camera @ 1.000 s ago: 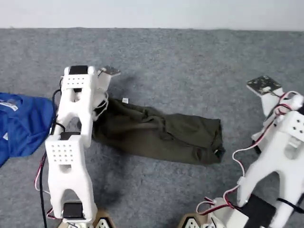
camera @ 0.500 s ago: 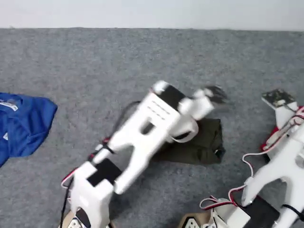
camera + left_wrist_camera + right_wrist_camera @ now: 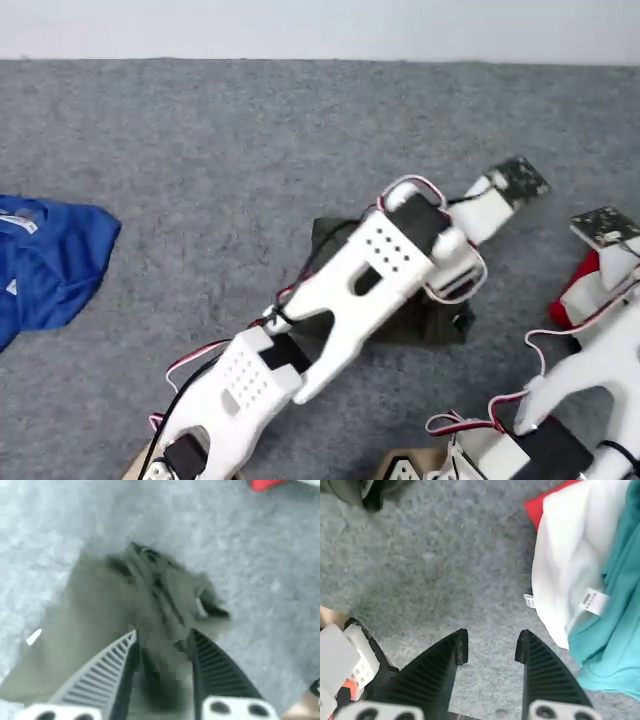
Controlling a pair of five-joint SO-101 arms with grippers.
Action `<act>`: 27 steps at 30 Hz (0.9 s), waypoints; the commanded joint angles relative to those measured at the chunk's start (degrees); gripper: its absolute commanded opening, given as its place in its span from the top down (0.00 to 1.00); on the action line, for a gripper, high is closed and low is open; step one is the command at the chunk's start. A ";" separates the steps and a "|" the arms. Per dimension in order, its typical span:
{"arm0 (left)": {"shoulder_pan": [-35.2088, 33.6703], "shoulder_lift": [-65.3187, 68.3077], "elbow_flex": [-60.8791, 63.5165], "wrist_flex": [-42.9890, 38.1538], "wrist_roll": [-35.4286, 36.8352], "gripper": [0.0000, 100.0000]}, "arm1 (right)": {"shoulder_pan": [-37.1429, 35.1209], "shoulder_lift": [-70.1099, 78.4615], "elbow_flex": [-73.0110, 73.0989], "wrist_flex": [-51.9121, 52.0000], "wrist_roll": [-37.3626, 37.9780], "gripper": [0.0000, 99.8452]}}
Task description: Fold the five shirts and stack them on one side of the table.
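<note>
An olive shirt [image 3: 332, 236] lies doubled over at mid-table, mostly under my left arm [image 3: 380, 262], which stretches across it to the right. My left gripper [image 3: 162, 647] is opening over the olive shirt [image 3: 165, 590], dark cloth showing in the gap between its fingers. A blue shirt [image 3: 45, 262] lies crumpled at the table's left edge. My right gripper [image 3: 490, 647] hangs open over bare grey carpet, next to a pile of a white shirt [image 3: 570, 555], a teal shirt [image 3: 615, 630] and a red shirt [image 3: 545, 502]. The red shirt [image 3: 572, 298] peeks out beside the right arm [image 3: 600, 350].
Grey carpet [image 3: 250, 130] covers the table, with open room at the back and between the blue and olive shirts. A white wall runs along the far edge. The arm bases [image 3: 420, 465] stand at the near edge.
My left arm has swung from the olive shirt's left end over to the right, carrying that end across onto the shirt's right part. The right arm drew back a little to the right.
</note>
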 commanded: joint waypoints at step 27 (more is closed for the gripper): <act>-38.15 -36.66 49.80 1.58 1.32 0.80 | -52.09 10.51 0.88 -16.84 -55.65 0.61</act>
